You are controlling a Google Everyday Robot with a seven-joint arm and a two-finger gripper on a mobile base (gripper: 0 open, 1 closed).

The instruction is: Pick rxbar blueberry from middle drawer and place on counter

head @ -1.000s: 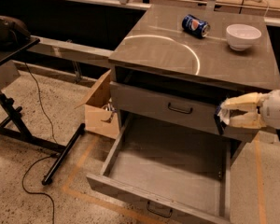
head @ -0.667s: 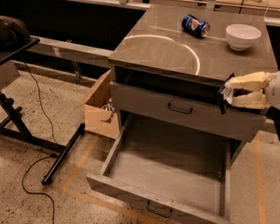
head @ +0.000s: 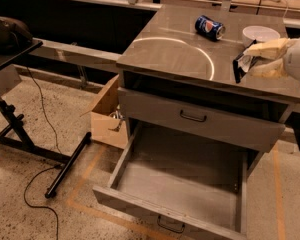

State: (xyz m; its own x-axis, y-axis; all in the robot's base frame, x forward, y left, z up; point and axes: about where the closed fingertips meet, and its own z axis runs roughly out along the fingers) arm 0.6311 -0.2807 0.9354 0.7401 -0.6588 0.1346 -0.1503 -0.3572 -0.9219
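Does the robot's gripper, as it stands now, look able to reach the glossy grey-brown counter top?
Probably yes. The gripper, shut on the dark blue-black snack bar, hangs just over the counter top, and only bare metal seems to lie beneath it.

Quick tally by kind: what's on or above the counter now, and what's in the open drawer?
Cans: 1, Pepsi can on its side
Bowls: 1, white bowl
Snack bars: 1, rxbar blueberry held by the gripper above the counter, right side
In the middle drawer: 0
Total: 3

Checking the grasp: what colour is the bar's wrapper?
Dark blue-black rxbar, in the gripper over the counter; camera view.
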